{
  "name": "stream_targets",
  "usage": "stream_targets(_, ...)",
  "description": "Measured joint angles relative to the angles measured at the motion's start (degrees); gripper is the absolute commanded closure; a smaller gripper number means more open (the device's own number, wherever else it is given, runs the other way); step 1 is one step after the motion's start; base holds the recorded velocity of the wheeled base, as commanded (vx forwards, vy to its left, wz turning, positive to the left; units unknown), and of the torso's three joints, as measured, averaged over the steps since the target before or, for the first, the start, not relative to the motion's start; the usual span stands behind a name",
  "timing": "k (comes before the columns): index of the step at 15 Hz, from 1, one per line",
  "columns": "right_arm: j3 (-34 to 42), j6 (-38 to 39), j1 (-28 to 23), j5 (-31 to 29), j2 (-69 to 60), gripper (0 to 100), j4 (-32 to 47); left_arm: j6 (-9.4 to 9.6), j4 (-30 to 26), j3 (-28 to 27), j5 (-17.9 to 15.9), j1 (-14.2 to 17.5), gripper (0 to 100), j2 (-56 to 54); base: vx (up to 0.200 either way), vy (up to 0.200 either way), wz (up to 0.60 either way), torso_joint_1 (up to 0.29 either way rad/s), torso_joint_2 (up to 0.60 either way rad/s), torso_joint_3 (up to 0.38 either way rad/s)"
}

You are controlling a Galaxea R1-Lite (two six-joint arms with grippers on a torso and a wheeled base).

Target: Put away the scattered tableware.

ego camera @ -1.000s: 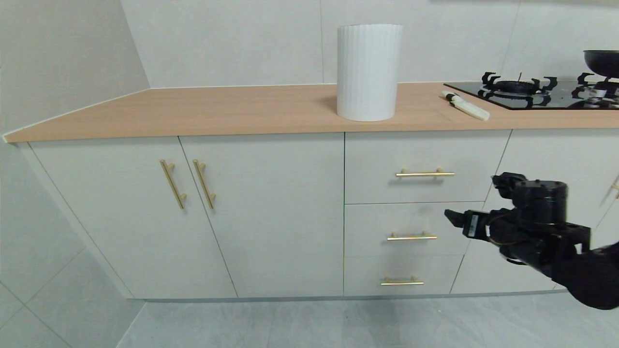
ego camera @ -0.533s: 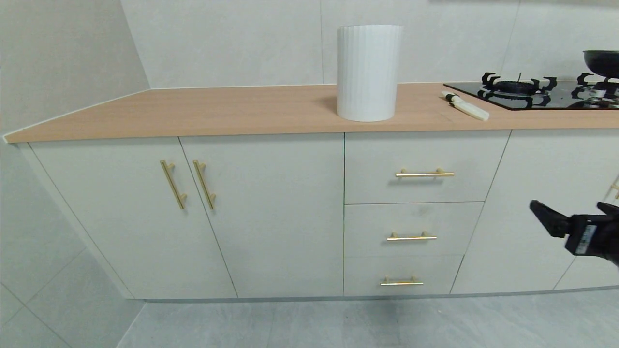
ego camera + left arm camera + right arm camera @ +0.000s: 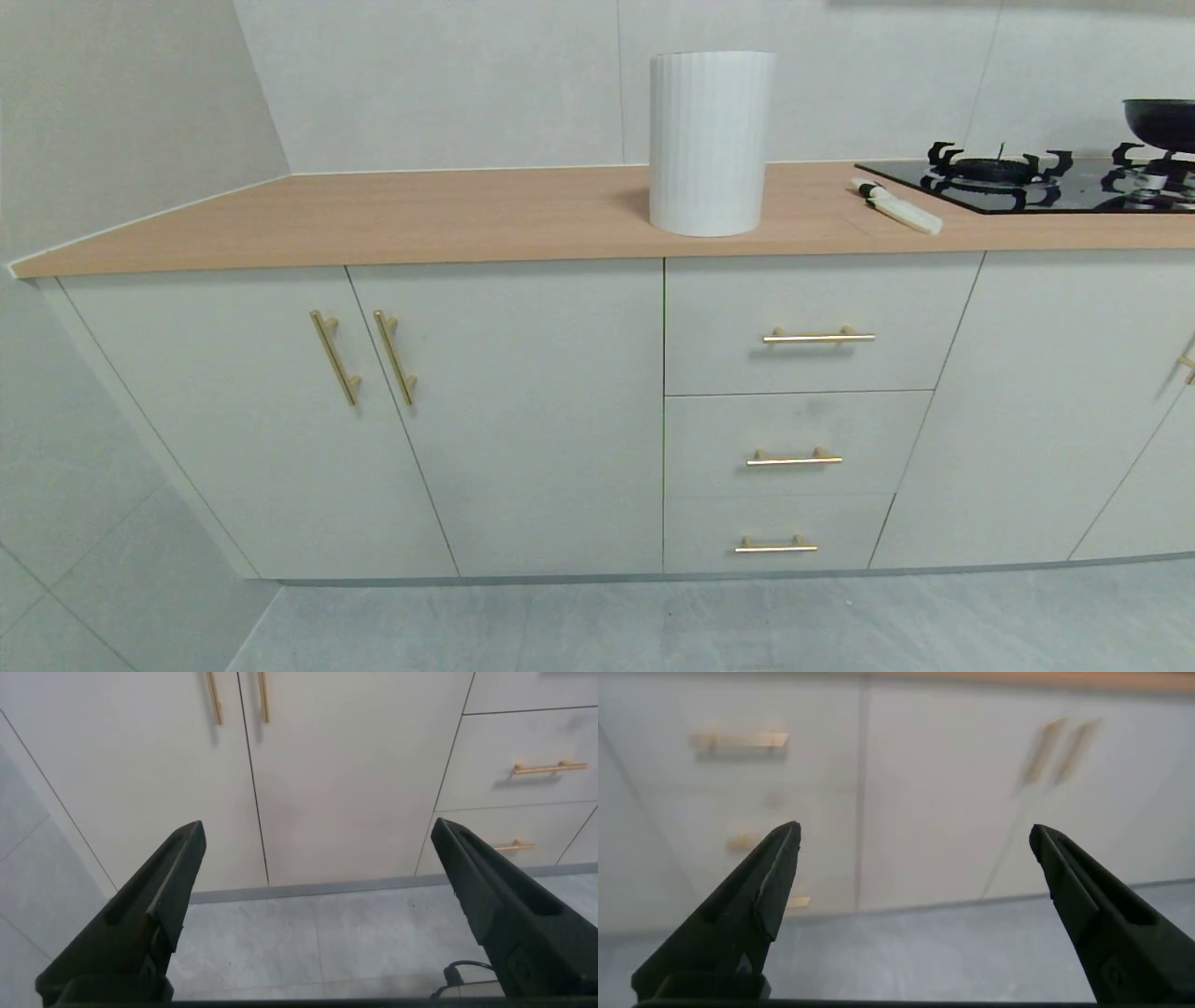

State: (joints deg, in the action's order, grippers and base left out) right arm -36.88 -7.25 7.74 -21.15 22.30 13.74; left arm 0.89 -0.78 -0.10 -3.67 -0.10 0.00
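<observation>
A white knife (image 3: 898, 207) with a dark band near its handle lies on the wooden counter (image 3: 420, 219), just left of the stove. A tall white ribbed holder (image 3: 709, 140) stands on the counter to the knife's left. My left gripper (image 3: 313, 873) is open and empty, low in front of the cabinet doors (image 3: 346, 765). My right gripper (image 3: 915, 873) is open and empty too, facing the cabinet fronts with the drawers (image 3: 738, 742) ahead of it.
Three drawers with gold handles (image 3: 819, 336) sit under the holder, and a pair of doors with gold handles (image 3: 364, 355) to their left. A black gas stove (image 3: 1027, 177) with a dark pan (image 3: 1160, 119) is at the counter's right end. Grey tiled floor (image 3: 653, 625) lies below.
The right arm, in front of the drawers a second ago, has drawn back to the right and out of the head view. The counter items have stayed put.
</observation>
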Motion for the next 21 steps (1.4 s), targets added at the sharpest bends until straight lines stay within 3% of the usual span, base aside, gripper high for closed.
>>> stream_targets(2, -2.4, -1.3, -2.9, 1.6, -8.1, 0, 5.0, -0.02, 0.0, 0.0, 0.0, 0.0, 0, 0.0, 0.0, 0.0, 0.0, 0.0, 0.0, 0.0)
stream_targets(6, -1.6, -1.3, -6.4, 11.3, -17.6, 0, 7.5, 0.0, 0.0, 0.0, 0.0, 0.0, 0, 0.0, 0.0, 0.0, 0.0, 0.0, 0.0, 0.0)
stream_targets(10, 11.2, 1.6, -7.5, 17.5, -21.4, 0, 2.0, 0.0, 0.0, 0.0, 0.0, 0.0, 0, 0.0, 0.0, 0.0, 0.0, 0.0, 0.0, 0.0)
stream_targets(15, 32.7, 3.4, -7.7, 22.8, -22.3, 0, -19.0, 0.0, 0.0, 0.0, 0.0, 0.0, 0, 0.0, 0.0, 0.0, 0.0, 0.0, 0.0, 0.0)
stream_targets(21, 36.7, 6.9, -7.7, 23.0, -22.4, 0, -14.0, 0.0, 0.0, 0.0, 0.0, 0.0, 0, 0.0, 0.0, 0.0, 0.0, 0.0, 0.0, 0.0)
